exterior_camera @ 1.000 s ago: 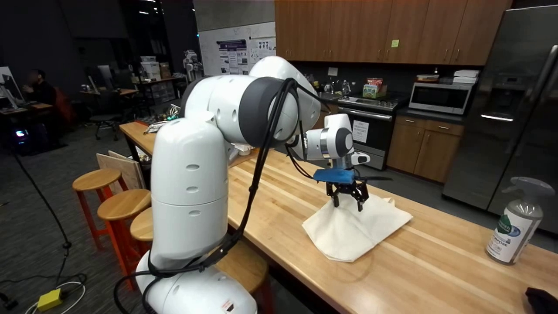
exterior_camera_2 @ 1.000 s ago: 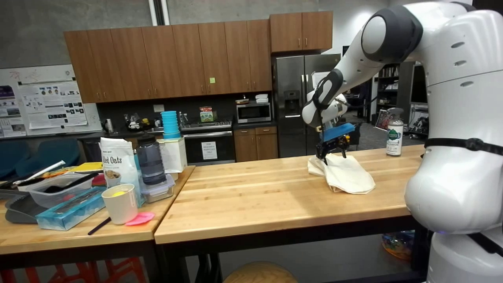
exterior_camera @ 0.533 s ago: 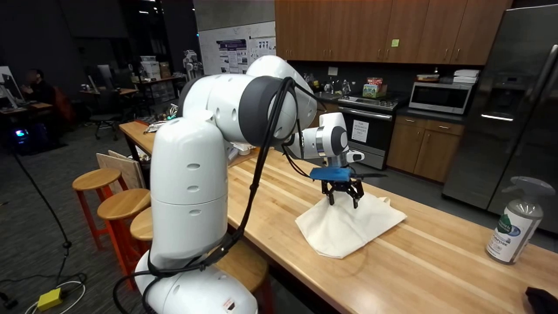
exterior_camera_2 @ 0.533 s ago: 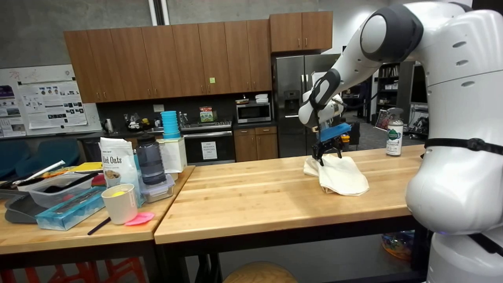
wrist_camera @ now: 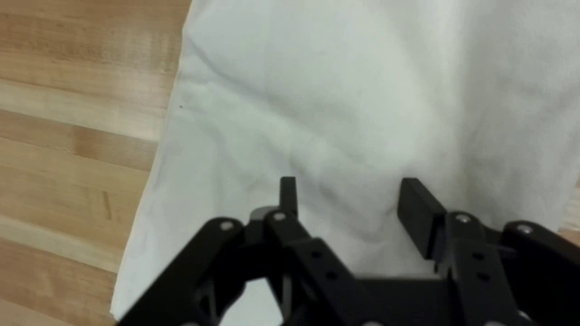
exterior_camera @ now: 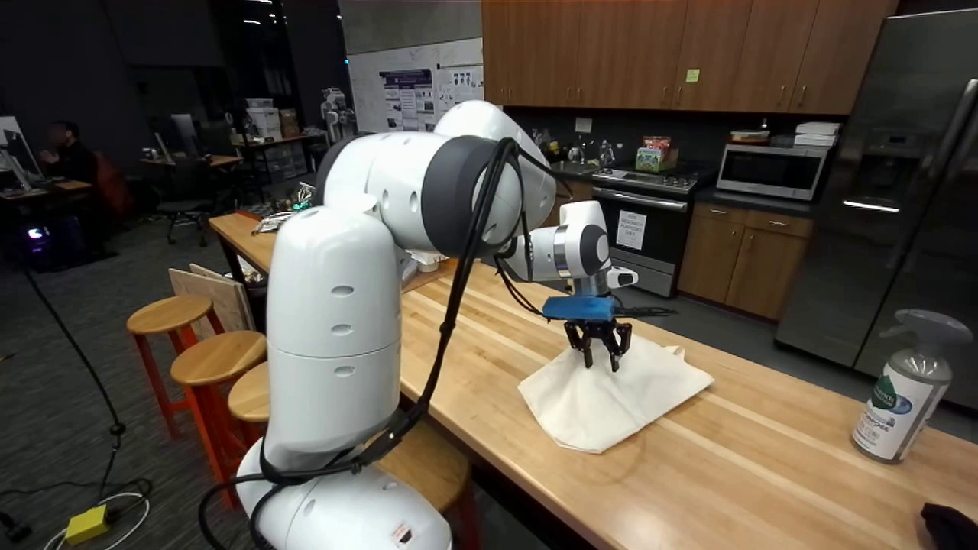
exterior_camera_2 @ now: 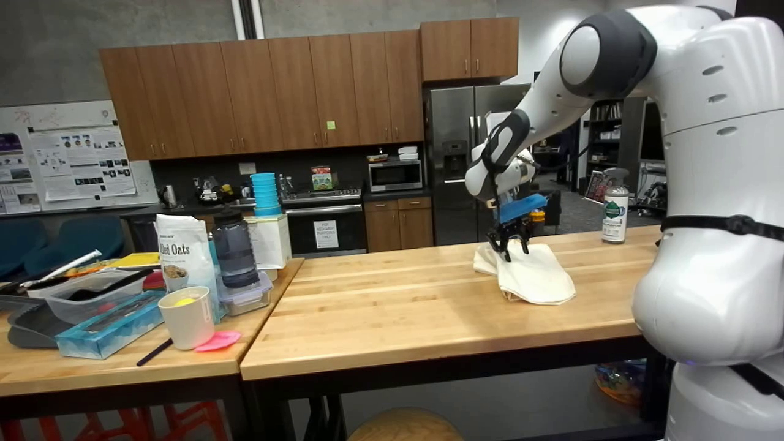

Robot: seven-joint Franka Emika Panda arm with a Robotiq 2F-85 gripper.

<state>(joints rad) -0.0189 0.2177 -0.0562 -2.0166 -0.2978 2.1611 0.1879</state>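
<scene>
Fingers (wrist_camera: 419, 217) parted, a gripper (wrist_camera: 348, 188) is standing over cream cloth (exterior_camera: 596, 409) left of a spray bottle (exterior_camera: 900, 405), shallow folds (wrist_camera: 334, 197) perhaps risking slippage.

The white arm (exterior_camera: 393, 187) arches forward, its black fingers (wrist_camera: 420, 217) pointing down and parted.

Plain cream cloth (exterior_camera_2: 533, 277), kinda rumpled, sprawled on the light wooden table (exterior_camera_2: 398, 300). It humps up a bit around the middle with soft creases running across it, and the edge at one corner looks like a few stacked layers.
</scene>
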